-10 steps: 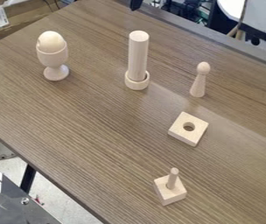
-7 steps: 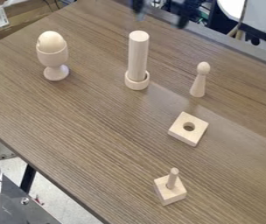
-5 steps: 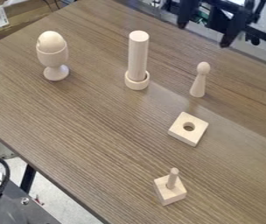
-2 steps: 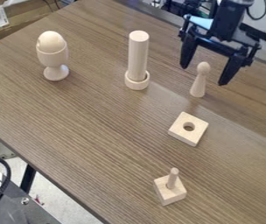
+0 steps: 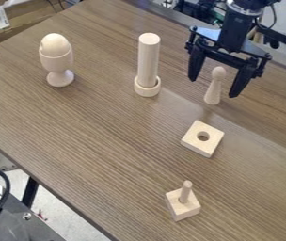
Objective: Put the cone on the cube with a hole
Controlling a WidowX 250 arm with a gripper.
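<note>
Gripper [image 5: 214,87] hangs by the worktop's upper-right edge, 2 fingers well apart, 1 on each side of the cone [image 5: 213,93] as seen here, nothing clamped. Can't tell if the tips are level w/ it or above. Wide spread prob. lets them clear the ball head & then close on the narrower body.

Cone stands upright on the worktop [image 5: 117,155], ball head up, wide foot down, so a straight lift should keep it right way up for placing. Cube w/ the hole [image 5: 194,142] lies flat btwn cone & the worktop's lower-left edge, hole facing up, prob. to take the foot.

Job's at the pick stage, cone not yet on the cube. Next: line up, lower if needed, close, lift, carry over & centre foot on hole. Risk: an off-centre squeeze tips the cone, b/c it's slim.
</note>
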